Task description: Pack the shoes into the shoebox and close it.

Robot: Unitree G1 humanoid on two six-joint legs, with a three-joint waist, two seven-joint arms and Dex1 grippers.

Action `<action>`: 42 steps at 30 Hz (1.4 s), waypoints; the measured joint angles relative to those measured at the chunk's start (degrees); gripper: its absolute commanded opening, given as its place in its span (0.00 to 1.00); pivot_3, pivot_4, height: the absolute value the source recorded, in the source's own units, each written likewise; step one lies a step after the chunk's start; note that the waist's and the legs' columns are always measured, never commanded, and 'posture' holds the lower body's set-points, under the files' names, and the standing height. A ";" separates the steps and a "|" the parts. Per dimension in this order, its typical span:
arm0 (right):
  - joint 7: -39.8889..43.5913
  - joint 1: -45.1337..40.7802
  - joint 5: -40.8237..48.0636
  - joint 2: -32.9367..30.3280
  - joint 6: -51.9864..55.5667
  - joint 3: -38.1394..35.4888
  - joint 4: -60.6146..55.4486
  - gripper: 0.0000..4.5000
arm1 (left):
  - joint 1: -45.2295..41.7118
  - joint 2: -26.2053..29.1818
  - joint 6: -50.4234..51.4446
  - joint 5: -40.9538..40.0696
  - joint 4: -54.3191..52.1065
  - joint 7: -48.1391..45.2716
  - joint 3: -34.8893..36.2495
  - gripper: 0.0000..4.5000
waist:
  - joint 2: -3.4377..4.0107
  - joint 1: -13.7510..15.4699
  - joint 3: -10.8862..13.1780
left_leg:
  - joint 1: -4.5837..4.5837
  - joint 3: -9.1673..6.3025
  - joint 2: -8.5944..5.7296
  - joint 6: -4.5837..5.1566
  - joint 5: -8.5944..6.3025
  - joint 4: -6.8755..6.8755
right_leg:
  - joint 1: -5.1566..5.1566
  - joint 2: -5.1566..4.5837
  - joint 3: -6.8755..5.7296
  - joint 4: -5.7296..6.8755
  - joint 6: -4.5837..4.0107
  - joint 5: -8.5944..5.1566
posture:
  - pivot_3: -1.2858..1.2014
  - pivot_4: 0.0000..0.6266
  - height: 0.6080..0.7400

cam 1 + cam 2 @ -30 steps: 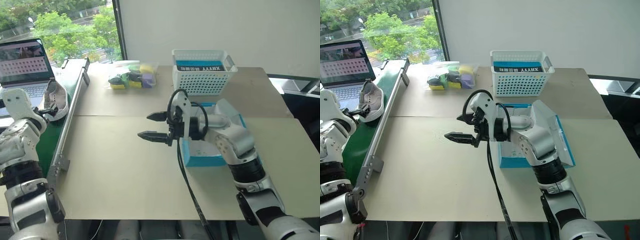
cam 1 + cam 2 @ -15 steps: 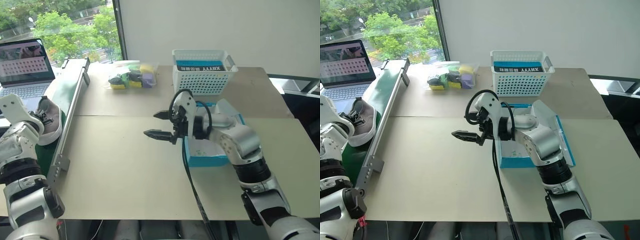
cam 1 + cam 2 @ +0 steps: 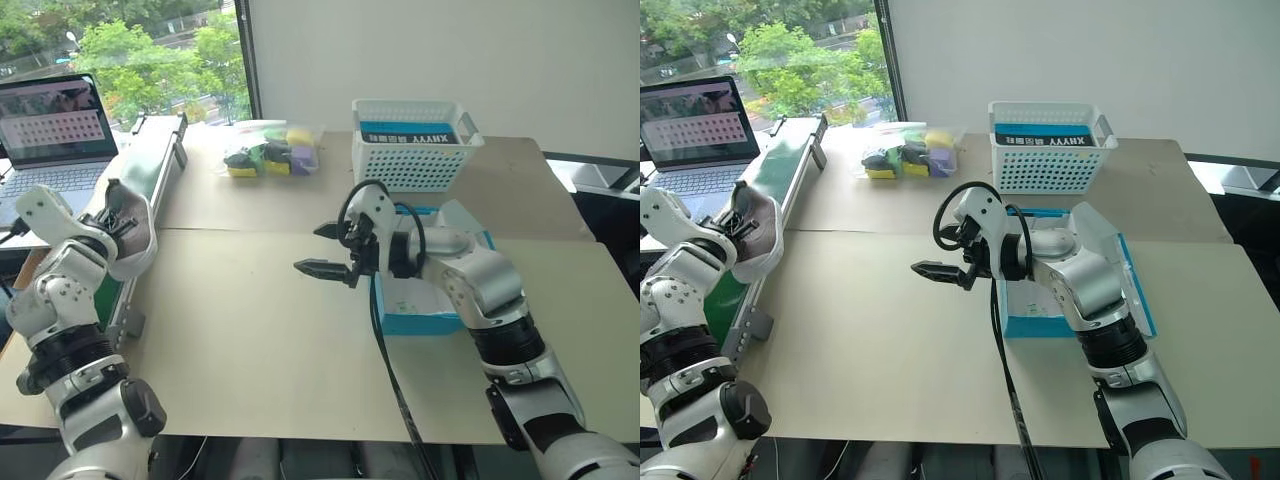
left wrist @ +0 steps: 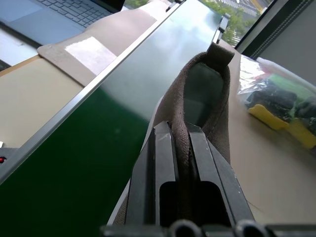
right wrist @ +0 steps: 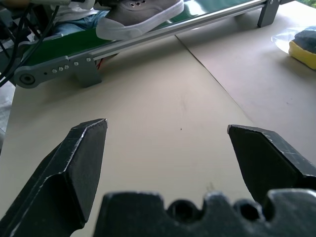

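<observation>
My left hand (image 4: 180,148) is pressed together on the near edge of a shoe's opening, both fingers (image 4: 163,163) pinching the collar so the grey-beige shoe hangs up off the green belt (image 3: 760,185) of the conveyor at the left edge of the surface (image 3: 250,340). Through the wrist camera I see the shoe's opening facing me, with the pull tab at its far end, and the belt passing beneath it. My right hand (image 3: 322,250) is out over the middle of the surface, pointing toward my left side, its two fingers (image 5: 81,158) spread wide with nothing between them; past them the right wrist view shows the bare tan surface and the conveyor's metal rail (image 5: 148,37), with the shoe (image 5: 140,17) above it. Just behind my right forearm sits the shoebox (image 3: 425,315), bright blue outside and white inside, lying open on the surface with its lid (image 3: 1135,285) tipped back toward my right. Farther back, a white plastic basket (image 3: 415,150) stands on the surface with a smaller blue-and-black box (image 3: 408,133) inside. To the basket's left lies a clear bag (image 3: 268,155) of yellow, green and purple items. At the far left, beyond the conveyor, an open laptop (image 3: 55,130) shows a lit screen.
</observation>
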 measured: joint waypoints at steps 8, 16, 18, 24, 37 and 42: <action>-12.67 -6.65 8.91 9.49 10.17 -16.63 7.80 1.00 | -3.75 -7.89 6.77 -9.70 -17.90 -0.19 -11.37 0.02 | -0.01 0.03 0.00 | 0.02 0.02 0.01 -0.03 0.02 -0.04 | 0.00 0.01 0.03 0.06 -0.01 0.00 | 0.52 0.24 1.00; -25.05 -10.54 13.75 13.41 15.74 -28.95 13.14 1.00 | -4.43 -16.70 7.82 -13.57 -27.42 0.77 -22.66 0.02 | -0.01 -0.70 0.00 | -0.08 0.07 -0.02 -0.02 0.01 -0.05 | 0.00 -0.03 0.04 0.08 -0.01 0.01 | 0.52 0.24 1.00; -25.98 -10.54 14.54 12.86 16.87 -29.55 13.14 1.00 | -5.08 -17.62 7.59 -13.81 -28.05 0.84 -23.96 0.02 | 0.00 -1.14 0.00 | -0.04 0.12 -0.01 -0.01 0.02 -0.06 | -0.01 0.00 0.10 0.01 -0.01 0.01 | 0.52 0.24 1.00; -28.04 -10.54 15.05 12.67 17.05 -30.43 13.13 1.00 | -4.94 -19.60 6.29 -13.77 -28.07 0.75 -26.19 0.02 | 0.01 -1.17 0.00 | -0.02 0.13 -0.02 0.00 0.03 -0.04 | 0.00 0.03 0.12 -0.05 -0.01 0.00 | 0.52 0.24 1.00; -27.25 -10.39 16.23 3.96 22.23 -28.87 8.27 1.00 | -3.70 -9.34 2.05 -9.06 -20.89 -5.55 -25.70 0.02 | 0.04 -1.03 0.03 | -0.03 0.12 -0.01 0.01 0.03 -0.05 | 0.00 0.04 0.09 -0.12 0.00 0.00 | 0.52 0.24 1.00; -26.87 -10.38 19.52 2.97 26.14 -28.73 4.82 1.00 | -3.98 -11.10 -0.96 -8.39 -19.20 -7.36 -25.59 0.02 | 0.04 -0.91 0.03 | -0.06 0.12 -0.01 0.01 0.03 -0.06 | 0.02 0.02 0.09 -0.16 0.00 0.00 | 0.52 0.24 1.00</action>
